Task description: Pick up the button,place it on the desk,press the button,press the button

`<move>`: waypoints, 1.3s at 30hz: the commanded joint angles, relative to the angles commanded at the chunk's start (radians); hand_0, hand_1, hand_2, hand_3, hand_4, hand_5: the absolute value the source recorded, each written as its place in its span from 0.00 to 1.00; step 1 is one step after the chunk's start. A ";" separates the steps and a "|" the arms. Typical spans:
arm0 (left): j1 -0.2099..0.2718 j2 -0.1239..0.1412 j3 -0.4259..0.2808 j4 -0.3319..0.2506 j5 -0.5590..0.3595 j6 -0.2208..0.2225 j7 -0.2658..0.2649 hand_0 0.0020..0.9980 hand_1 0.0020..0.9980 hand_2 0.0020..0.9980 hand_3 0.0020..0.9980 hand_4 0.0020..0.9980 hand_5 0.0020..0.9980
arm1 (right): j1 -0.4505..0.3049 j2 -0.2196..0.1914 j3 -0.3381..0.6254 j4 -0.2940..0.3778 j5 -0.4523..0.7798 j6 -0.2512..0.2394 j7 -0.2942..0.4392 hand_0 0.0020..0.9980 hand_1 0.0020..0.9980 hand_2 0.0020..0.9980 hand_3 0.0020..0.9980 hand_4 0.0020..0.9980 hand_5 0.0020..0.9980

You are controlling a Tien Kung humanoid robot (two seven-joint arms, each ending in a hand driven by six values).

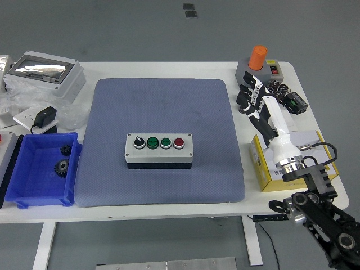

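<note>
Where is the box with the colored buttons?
In the head view, the button box sits on the blue-grey mat, a little left of the table's middle, with the blue bin off to its left.
</note>
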 joint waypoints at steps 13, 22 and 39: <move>0.007 0.021 0.015 -0.009 -0.009 -0.001 0.038 0.68 0.66 0.63 0.77 0.82 0.71 | -0.006 -0.020 0.034 -0.003 0.041 -0.050 0.008 0.72 0.75 0.81 0.86 1.00 0.73; 0.024 0.018 0.030 -0.009 -0.044 0.004 0.040 0.68 0.66 0.63 0.77 0.82 0.71 | -0.006 -0.006 -0.043 -0.008 0.056 -0.063 -0.003 0.70 0.73 0.79 0.87 1.00 0.70; 0.028 0.002 0.034 -0.012 -0.053 0.005 0.046 0.68 0.66 0.63 0.77 0.81 0.73 | -0.007 0.001 -0.051 -0.008 0.032 -0.062 -0.013 0.73 0.75 0.80 0.87 0.87 0.37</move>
